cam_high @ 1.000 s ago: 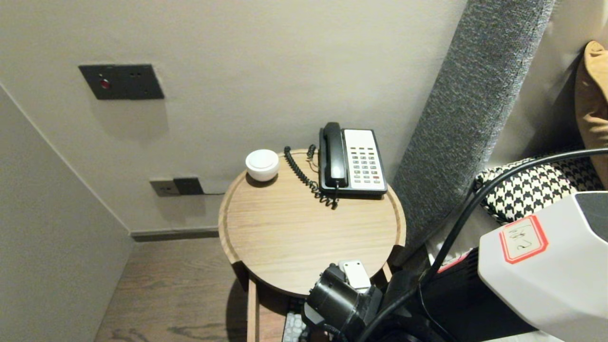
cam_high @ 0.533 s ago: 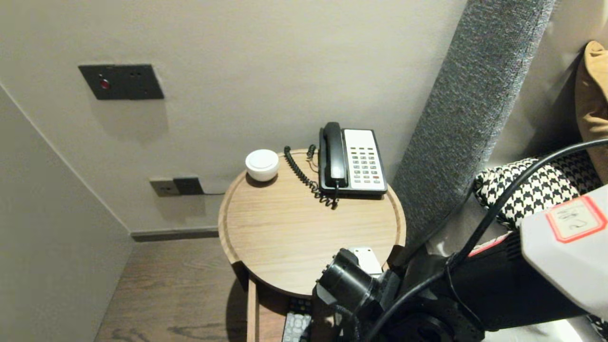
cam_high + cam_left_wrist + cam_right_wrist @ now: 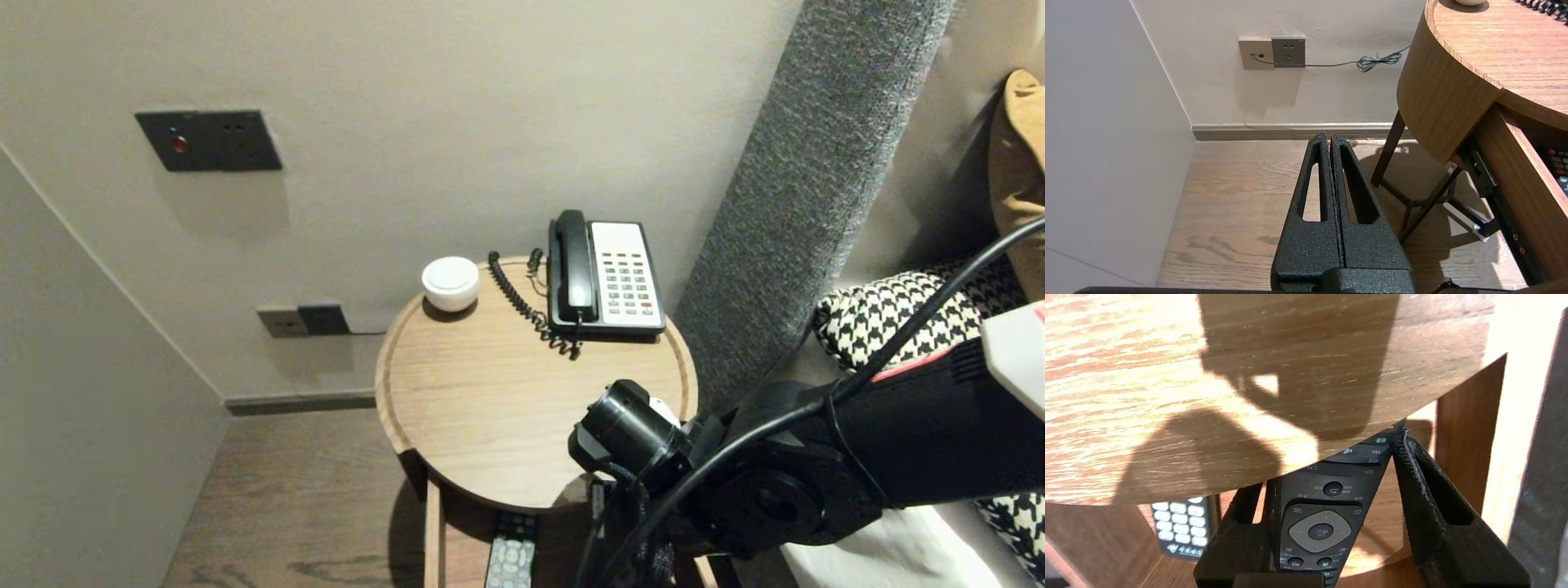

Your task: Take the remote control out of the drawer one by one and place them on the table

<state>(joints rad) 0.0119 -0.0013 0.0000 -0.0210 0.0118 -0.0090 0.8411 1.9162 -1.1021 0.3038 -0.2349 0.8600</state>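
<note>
In the right wrist view, the right hand point(image 3: 1325, 461) is seen clenched on a black remote point(image 3: 1316, 531), which is gripped across its narrow width, with a finger pressed against each long side. The grip is taken around the middle of its length, so the keypad is left facing up and the long body is pointed forward. This hold is judged to suit the fingers' span, since the remote's length would not fit between them. The remote is carried slightly askew. Its far end is hidden beneath the rim of the round counter point(image 3: 1167, 375), because the drawer point(image 3: 1094, 539) it hangs over is set under the counter top. A second remote point(image 3: 1180, 526), with pale keys, is laid flat on the drawer's floor, just beside the held one and apart from it.

In the head view, the right arm point(image 3: 898, 441) is stretched in from the right. Its wrist is bent down over the counter's near edge, so the hand itself is covered. A telephone point(image 3: 608, 278) and a white round box point(image 3: 450, 282) are set at the far rim by the wall, well apart from the arm.

In the left wrist view, the left hand point(image 3: 1329, 139) is shown clenched on nothing, with its fingers pressed flat together. It is hung low over the floor point(image 3: 1241, 196) beside the counter, facing a wall socket point(image 3: 1288, 52). It is judged to be parked there, out of the working arm's way.
</note>
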